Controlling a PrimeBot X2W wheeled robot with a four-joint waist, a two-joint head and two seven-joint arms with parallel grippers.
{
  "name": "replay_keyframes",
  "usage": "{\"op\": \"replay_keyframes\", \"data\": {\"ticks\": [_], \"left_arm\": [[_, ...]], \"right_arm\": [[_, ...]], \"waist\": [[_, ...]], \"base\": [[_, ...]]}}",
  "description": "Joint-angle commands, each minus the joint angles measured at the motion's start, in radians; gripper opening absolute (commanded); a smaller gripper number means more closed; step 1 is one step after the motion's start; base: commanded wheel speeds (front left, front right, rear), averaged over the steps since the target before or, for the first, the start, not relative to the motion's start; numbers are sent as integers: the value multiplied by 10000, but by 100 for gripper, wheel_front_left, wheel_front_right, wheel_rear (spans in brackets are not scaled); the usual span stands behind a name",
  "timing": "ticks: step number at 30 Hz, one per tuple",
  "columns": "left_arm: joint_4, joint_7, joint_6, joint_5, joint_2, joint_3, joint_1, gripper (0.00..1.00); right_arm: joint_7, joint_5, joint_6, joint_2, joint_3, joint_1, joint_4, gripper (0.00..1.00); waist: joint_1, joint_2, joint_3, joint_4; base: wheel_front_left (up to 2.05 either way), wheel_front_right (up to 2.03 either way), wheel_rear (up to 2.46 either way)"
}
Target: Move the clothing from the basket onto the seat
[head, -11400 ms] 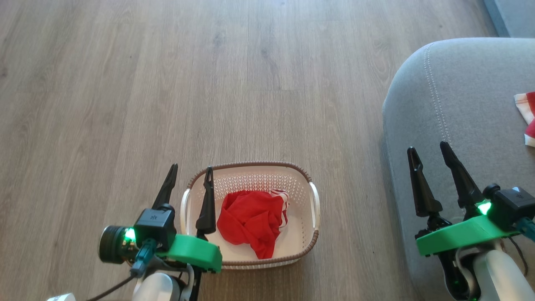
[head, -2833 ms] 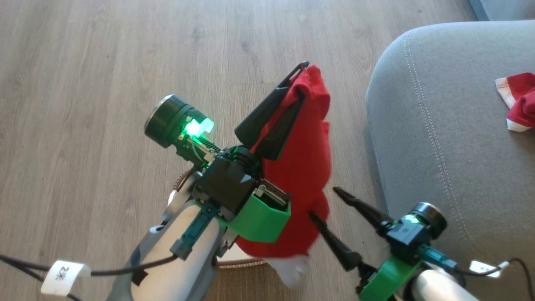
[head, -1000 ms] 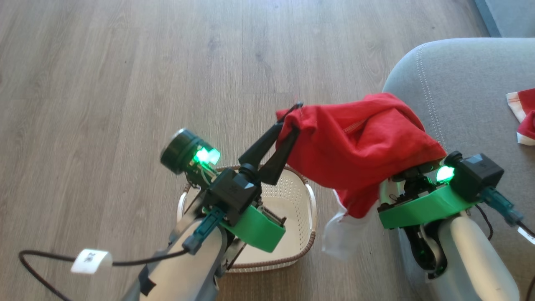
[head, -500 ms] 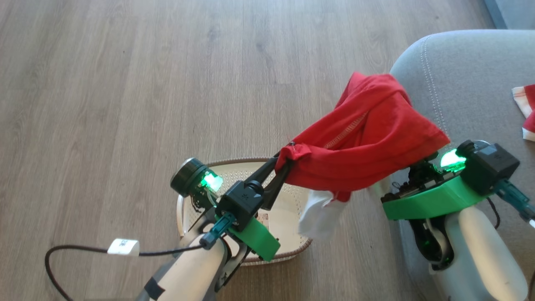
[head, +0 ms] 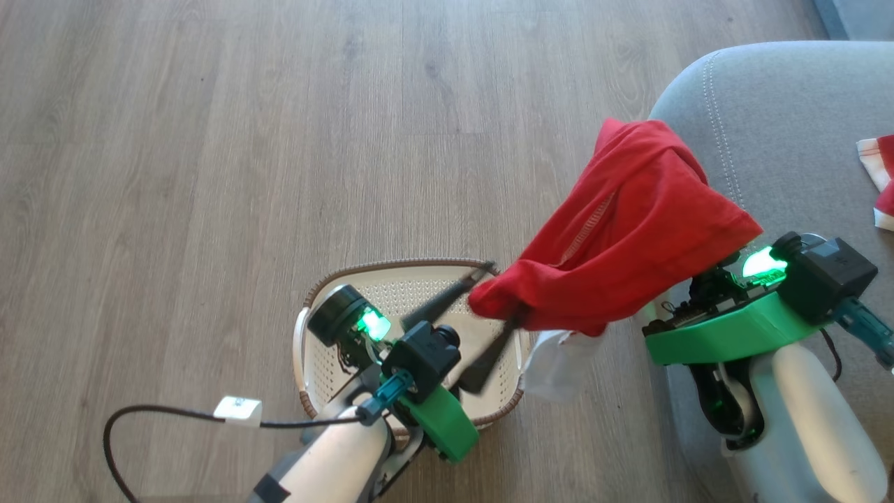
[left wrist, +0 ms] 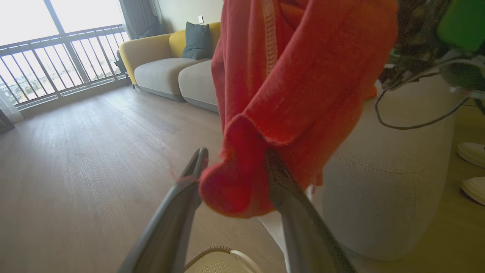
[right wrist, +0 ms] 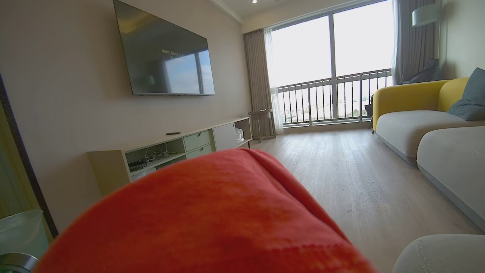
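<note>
One red garment is draped over my right gripper, whose fingers are hidden beneath it; its green mount shows beside the seat's edge. That fabric covers the lower right wrist view. The garment's white band dangles beside the basket. My left gripper stands open above the basket, and the garment's lower fold hangs loosely between its spread fingers. No clothing shows in the basket. A second red and white garment lies on the grey seat at the right edge.
Wood floor stretches left and beyond the basket. A person's white shoes stand past the seat in the left wrist view. A low TV cabinet and a yellow and grey sofa line the room's far sides.
My left gripper has opened, letting go of the garment's corner, and has moved back over the basket. The garment now hangs from my right gripper, which has risen and shifted.
</note>
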Motion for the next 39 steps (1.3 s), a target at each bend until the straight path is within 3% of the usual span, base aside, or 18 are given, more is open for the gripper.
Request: {"op": "replay_keyframes", "data": {"ticks": [1, 13, 25, 39], "left_arm": [[-282, -49, -23, -27, -38, 275, -88, 100], [78, -49, -366, -212, -40, -249, 421, 100], [163, -49, -439, -568, -41, -364, 597, 100], [163, -49, -445, -654, -41, -612, 380, 100]], "right_arm": [[-24, 6, -4, -61, 110, -386, -376, 0], [-24, -72, -4, -219, -413, -477, -421, 0], [-24, -238, -4, -266, -537, -459, -432, 0], [-24, -385, -4, -315, -1124, -568, -494, 0]], "waist": [[0, 0, -2, -1], [0, 0, -66, -21], [0, 0, -63, -396], [0, 0, 210, -2295]], "base": [[0, 0, 0], [0, 0, 0], [0, 0, 0], [0, 0, 0]]}}
